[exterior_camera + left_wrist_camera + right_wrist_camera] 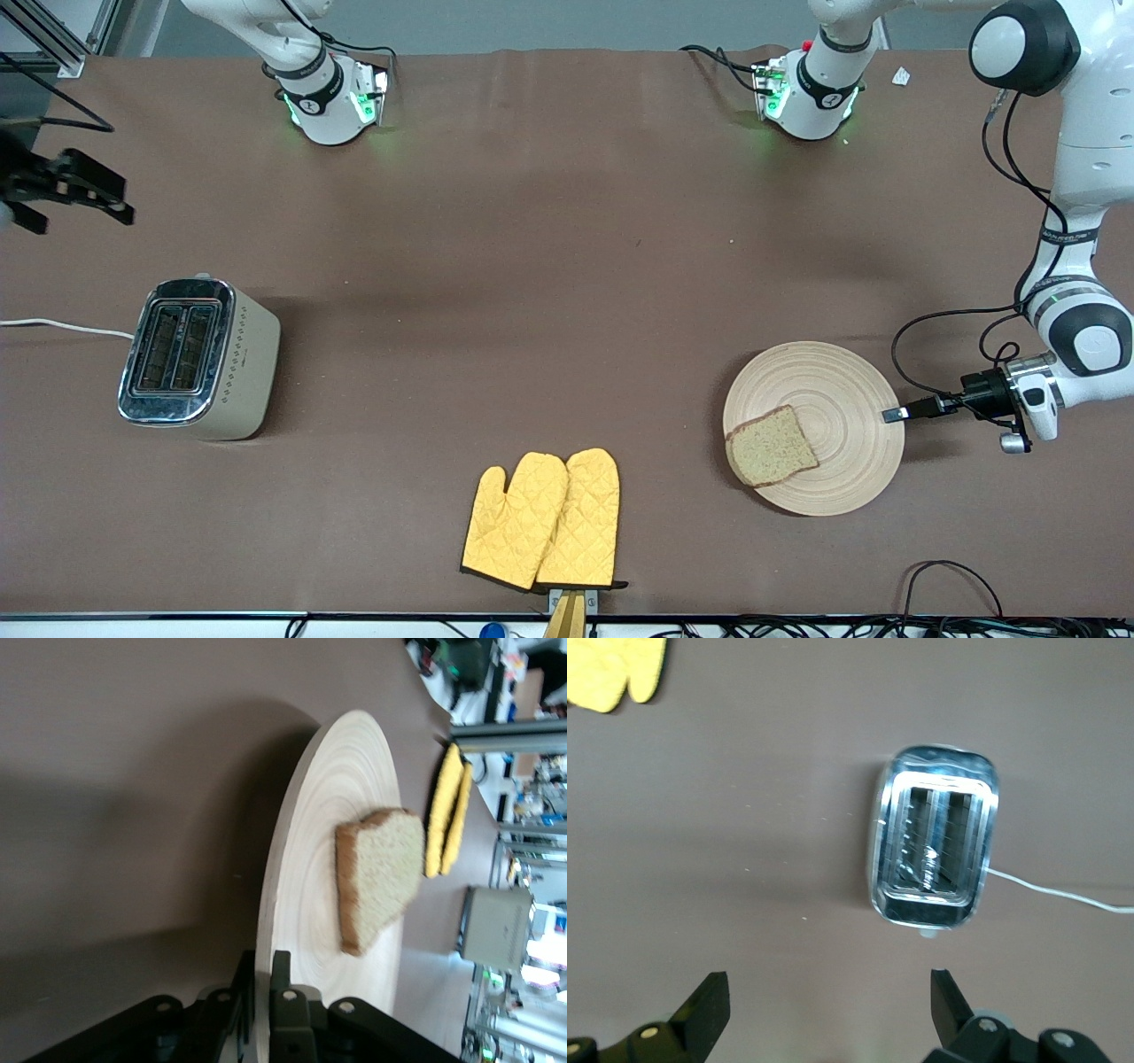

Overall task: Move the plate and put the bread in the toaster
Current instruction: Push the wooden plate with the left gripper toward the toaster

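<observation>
- Two black fingers (282, 1010) of the left gripper (893, 415) pinch the rim of the plate (842, 390), one on top and one under it. Only the left wrist view shows this squeeze up close.
- From the front, that gripper just looks like a dark tip touching the plate's edge at the left arm's end of the table.
- One slice of bread (771, 447) lies flat on the plate, on the part nearer the front camera.
- Both fingers of the right gripper (828, 1005) are spread wide apart, with nothing in them.
- Looking down from the right wrist, the toaster (935, 837) shows its two open slots.
- From the front, the toaster (199, 359) stands at the right arm's end, and the right gripper (66, 188) hangs above the table near it.
- Yellow oven mitts (542, 521) lie near the front edge, between toaster and plate.
</observation>
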`<state>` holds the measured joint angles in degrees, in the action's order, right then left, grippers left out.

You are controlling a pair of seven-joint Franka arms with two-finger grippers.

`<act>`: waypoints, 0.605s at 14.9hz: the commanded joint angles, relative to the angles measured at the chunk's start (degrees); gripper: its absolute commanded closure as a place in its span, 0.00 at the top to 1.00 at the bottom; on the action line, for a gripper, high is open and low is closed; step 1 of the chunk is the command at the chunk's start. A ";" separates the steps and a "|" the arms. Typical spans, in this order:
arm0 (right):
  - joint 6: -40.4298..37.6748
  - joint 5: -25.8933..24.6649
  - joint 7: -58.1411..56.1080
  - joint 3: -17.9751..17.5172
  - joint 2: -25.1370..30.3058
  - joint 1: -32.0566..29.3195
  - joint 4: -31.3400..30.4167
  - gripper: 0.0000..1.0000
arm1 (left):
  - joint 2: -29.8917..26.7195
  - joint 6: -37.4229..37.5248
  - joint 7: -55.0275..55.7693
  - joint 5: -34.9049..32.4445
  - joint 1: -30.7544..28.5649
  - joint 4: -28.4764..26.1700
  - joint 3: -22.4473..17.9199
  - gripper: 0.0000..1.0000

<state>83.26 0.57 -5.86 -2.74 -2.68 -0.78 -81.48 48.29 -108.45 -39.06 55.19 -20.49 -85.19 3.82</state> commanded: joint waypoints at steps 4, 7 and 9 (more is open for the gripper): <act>12.53 7.16 3.04 0.19 -7.40 3.59 -8.78 1.00 | -1.70 4.65 -0.23 -0.53 -0.52 0.37 6.71 0.01; 13.76 11.44 4.10 0.19 -13.21 2.81 -8.96 1.00 | -4.24 3.08 0.56 -0.18 -0.25 -2.60 10.67 0.01; 16.73 18.38 3.06 0.19 -15.50 -0.26 -12.10 1.00 | -7.84 -1.39 3.45 -0.09 2.02 -6.99 12.26 0.00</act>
<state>97.82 13.13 -2.48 -2.47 -16.84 2.16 -91.15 46.75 -107.09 -37.78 54.77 -19.75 -85.75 14.64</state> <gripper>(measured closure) 0.000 0.907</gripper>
